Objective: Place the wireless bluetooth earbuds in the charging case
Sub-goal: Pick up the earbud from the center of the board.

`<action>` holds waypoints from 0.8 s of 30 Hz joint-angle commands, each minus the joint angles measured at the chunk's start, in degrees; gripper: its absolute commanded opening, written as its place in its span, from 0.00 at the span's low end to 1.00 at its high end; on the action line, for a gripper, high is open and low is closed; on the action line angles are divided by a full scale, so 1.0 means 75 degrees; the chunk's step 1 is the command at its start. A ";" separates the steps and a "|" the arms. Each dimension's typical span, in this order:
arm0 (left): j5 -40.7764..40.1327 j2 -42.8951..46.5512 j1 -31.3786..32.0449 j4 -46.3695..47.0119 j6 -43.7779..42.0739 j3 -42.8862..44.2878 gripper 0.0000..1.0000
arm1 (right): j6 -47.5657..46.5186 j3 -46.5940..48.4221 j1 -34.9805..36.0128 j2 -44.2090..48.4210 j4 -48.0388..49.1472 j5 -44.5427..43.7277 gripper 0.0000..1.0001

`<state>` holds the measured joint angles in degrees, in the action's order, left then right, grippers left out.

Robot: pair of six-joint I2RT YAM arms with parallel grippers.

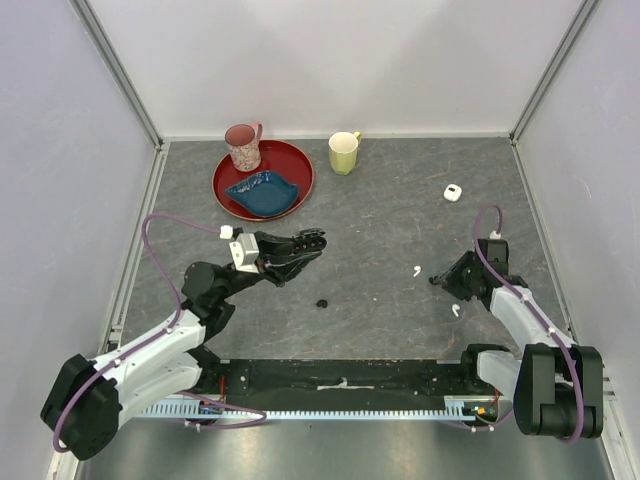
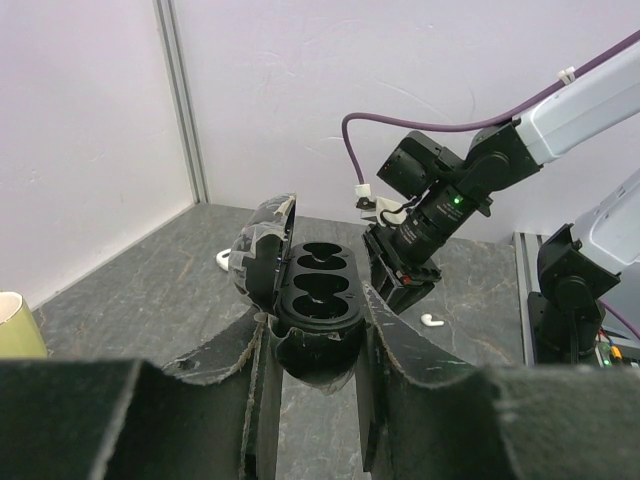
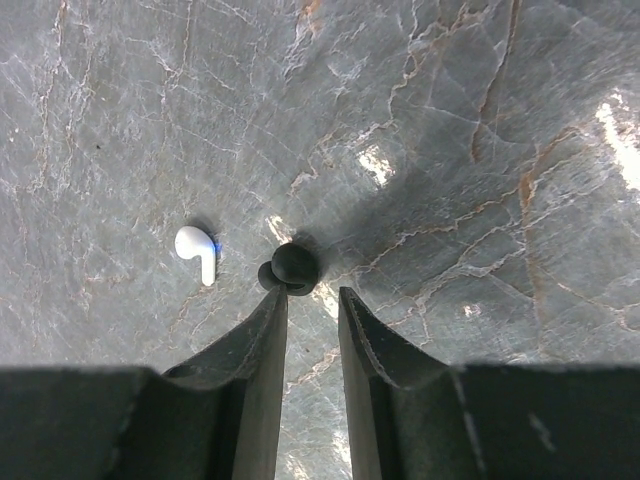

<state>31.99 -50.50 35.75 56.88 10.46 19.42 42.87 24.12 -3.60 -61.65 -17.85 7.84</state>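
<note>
Charging case [image 2: 318, 300], black, lid hinged open, clamped in left gripper [image 1: 300, 247] raised left of centre, seemingly to present two empty sockets; white earbuds [image 1: 417, 270] loose on table [image 1: 380, 210] at right, beside right gripper [image 3: 312, 300], jaws narrow, empty.

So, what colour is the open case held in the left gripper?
The case is black; the left wrist view shows it best.
</note>
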 commanded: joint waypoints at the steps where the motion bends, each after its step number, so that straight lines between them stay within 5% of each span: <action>1: -0.0046 -0.0098 0.0015 0.0314 0.0082 0.0083 0.02 | 0.0073 -0.0063 -0.0024 0.0087 0.0282 -0.0131 0.34; 24: -0.0105 -0.0251 0.0015 0.0431 0.0258 0.0047 0.02 | 0.0295 -0.0485 -0.0025 -0.0077 0.0937 0.0021 0.33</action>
<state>31.77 -52.10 35.75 57.17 11.18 19.42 44.36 21.50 -3.60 -61.67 -13.58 8.12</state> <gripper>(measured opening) 0.358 0.338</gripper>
